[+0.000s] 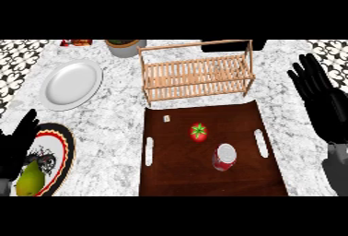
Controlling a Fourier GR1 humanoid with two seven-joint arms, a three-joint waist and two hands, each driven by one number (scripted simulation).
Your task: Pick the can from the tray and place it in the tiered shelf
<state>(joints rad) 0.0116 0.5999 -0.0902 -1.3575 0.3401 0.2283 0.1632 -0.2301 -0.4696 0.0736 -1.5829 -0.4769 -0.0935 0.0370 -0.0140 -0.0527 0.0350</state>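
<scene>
R hand fingers straight, released, holding nothing, just right of the dark wood tray. L hand also relaxed, well left of tray. Red-and-white cylindrical can stands on tray, right of centre. 1 round tomato on tray too. Slatted wooden tiered shelf just behind tray.

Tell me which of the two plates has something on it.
The patterned plate with the red-and-black rim, at the lower left, carries a green pear. The plain white plate farther back is bare.
</scene>
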